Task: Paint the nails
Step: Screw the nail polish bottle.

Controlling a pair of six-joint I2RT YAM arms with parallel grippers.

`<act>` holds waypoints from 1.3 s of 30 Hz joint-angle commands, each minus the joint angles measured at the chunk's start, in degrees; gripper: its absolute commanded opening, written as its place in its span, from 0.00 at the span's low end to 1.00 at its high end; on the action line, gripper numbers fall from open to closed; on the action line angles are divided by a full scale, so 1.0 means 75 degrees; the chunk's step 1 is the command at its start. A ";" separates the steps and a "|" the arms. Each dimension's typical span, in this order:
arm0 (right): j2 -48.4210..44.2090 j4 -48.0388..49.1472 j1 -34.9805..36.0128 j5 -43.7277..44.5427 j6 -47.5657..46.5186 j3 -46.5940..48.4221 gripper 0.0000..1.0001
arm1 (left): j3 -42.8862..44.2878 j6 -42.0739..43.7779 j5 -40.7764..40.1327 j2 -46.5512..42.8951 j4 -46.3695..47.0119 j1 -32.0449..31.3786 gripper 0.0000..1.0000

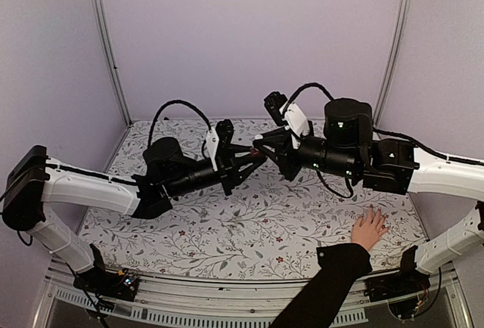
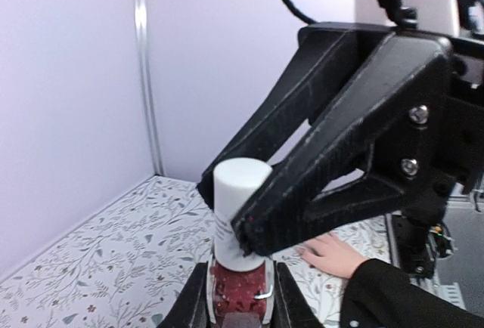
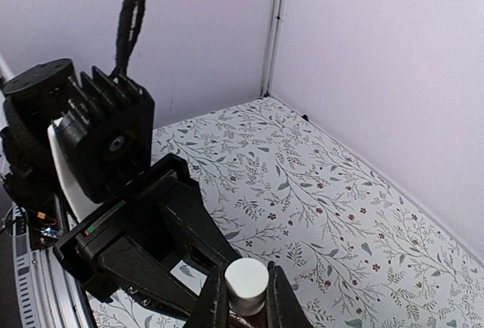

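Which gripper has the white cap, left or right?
The right gripper: its jaws pinch the white cap, while the left gripper clamps the dark-red bottle beneath it.

White cap (image 2: pixel 240 184), bottle (image 2: pixel 238 292) seemingly dark red; table cover (image 1: pixel 249 222) pale, floral-printed; black sleeve (image 1: pixel 325 286).

obstacle: person's hand (image 1: pixel 368 228) flat on table (image 1: pixel 249 230), near right | left hand (image 1: pixel 253 159), right hand (image 1: pixel 262 145) tip-to-tip above centre | room: near left
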 commanded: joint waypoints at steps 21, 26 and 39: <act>-0.0294 0.1024 -0.0136 0.1005 0.0923 -0.0980 0.42 | 0.0742 0.1001 -0.1778 0.0568 0.0334 -0.0823 0.00; -0.0890 0.0831 -0.0222 0.0407 0.0430 -0.1225 0.55 | 0.0485 0.0883 -0.0184 0.0097 -0.0275 -0.0554 0.00; -0.2005 -0.0871 -0.0229 -0.3837 -0.1201 -0.1006 0.72 | 0.0908 0.1083 0.5164 -0.0321 -0.2368 0.0106 0.00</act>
